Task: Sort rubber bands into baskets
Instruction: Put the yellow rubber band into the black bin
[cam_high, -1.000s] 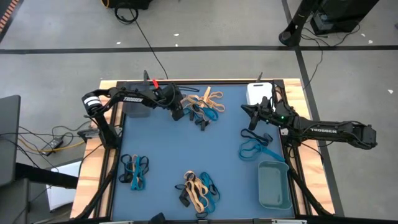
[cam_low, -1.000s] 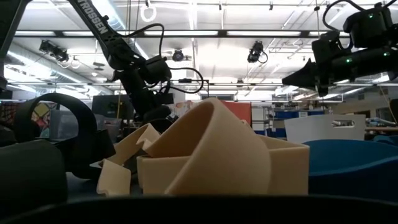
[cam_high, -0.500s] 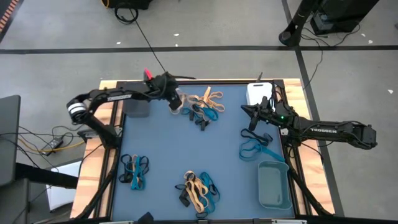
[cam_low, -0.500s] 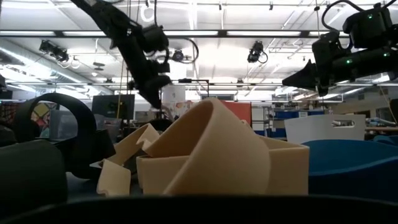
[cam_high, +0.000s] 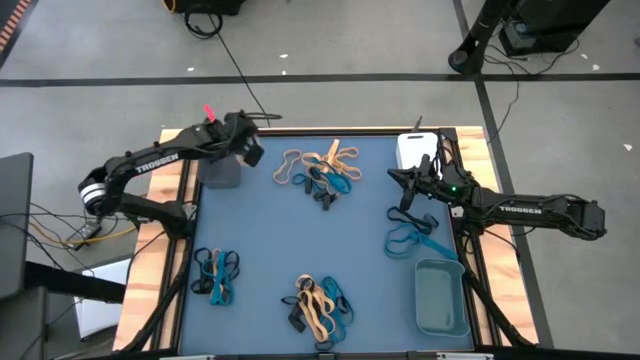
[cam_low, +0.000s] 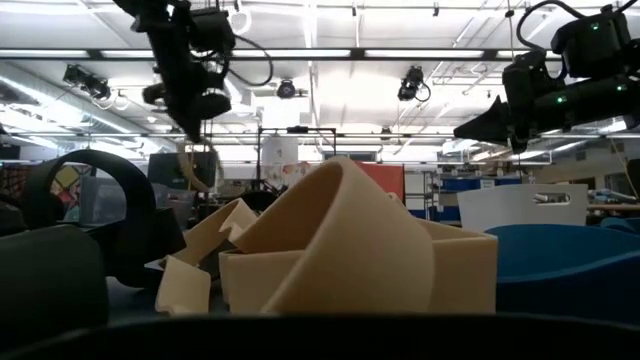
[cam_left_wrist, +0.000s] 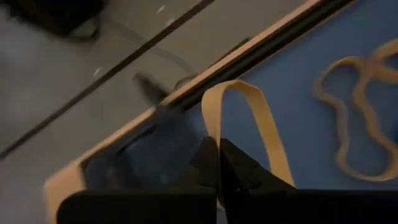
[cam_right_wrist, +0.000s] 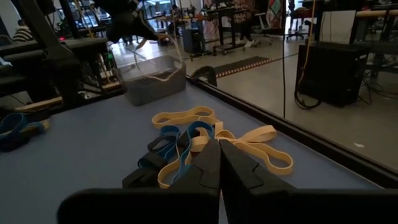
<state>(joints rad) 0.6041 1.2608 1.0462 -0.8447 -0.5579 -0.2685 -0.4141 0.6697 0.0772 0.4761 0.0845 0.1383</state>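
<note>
Hanging from the closed left gripper, a tan rubber band is pinched over the dark grey basket at the table's far-left corner. Risk: the loop dangles close to the basket's rim, so a release off centre would likely drape it over the wall or drop it on the blue mat. The band may also cling to the fingers. The right gripper waits, shut and empty, beside the white basket at the far-right edge.
</note>
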